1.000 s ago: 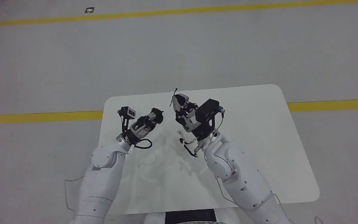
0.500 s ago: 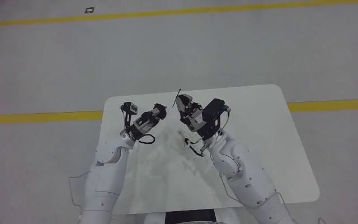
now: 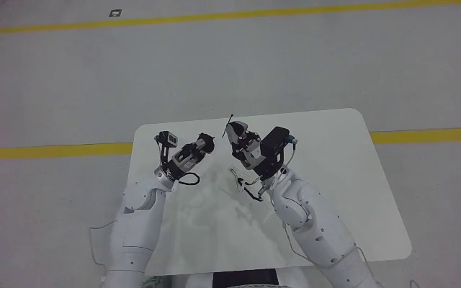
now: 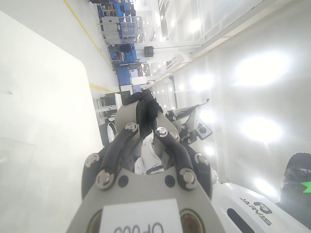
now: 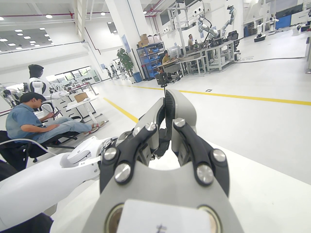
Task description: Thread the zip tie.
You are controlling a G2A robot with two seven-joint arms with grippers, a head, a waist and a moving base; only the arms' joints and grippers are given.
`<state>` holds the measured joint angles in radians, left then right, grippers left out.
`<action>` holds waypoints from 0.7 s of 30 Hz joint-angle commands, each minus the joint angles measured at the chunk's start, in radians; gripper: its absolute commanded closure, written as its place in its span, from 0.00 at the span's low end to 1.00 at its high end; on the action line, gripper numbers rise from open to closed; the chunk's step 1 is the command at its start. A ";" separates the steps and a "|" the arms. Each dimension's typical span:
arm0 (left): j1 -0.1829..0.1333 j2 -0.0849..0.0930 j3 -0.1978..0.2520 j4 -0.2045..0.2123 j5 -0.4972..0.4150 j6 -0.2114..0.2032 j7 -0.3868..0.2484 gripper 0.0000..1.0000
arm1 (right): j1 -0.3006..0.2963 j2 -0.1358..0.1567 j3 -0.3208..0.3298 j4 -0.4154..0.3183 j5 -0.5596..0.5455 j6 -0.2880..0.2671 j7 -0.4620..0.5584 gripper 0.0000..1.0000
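While both arms hang above the white bench [image 3: 328,155], each is clenched on something black.

Right end effector [image 5: 166,103]: pads pressed flat together on the zip tie [image 5: 165,90]. The thin black strap runs up between the fingers and sticks out just past the fingertips as a short free tip. Judgement: gripping this close to the tip keeps a limp strap stiff enough to aim.

Left end effector [image 4: 143,109]: closed on a dark piece [image 4: 145,117], lumpy, wedged between the pads and poking a little beyond them. Cannot tell from these views whether it is the tie's locking head or some other part.

Top view: the two end effectors are near each other but apart, with a gap of bare bench between them. The strap tip rises beyond the right fingertips. In the left wrist view, the right end effector sits just past the left fingertips, the strap tip curling off it.

Step, as judged: lining up before insertion; nothing looks threaded yet. Next move calls for bringing whatever the left end effector holds across to the free tip. Risks: the tip flexes aside, or misses an opening that is not visible.
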<state>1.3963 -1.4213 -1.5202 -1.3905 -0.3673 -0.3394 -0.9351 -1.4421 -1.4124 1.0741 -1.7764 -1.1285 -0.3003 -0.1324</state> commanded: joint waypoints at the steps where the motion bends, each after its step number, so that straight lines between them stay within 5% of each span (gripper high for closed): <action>1: -0.006 0.005 0.014 -0.015 0.023 0.009 -0.028 1.00 | 0.000 0.000 0.000 0.000 0.000 0.000 0.000 1.00; 7: -0.048 0.022 0.024 0.006 0.038 0.019 -0.102 1.00 | 0.000 0.000 0.000 0.000 0.000 0.000 0.000 1.00; 21: -0.080 0.039 0.065 0.052 -0.001 -0.001 -0.123 1.00 | 0.000 0.000 0.000 0.000 0.000 0.000 0.000 1.00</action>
<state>1.3163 -1.3820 -1.4550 -1.3382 -0.3687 -0.3404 -1.0589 -1.4421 -1.4124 1.0741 -1.7764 -1.1285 -0.3003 -0.1324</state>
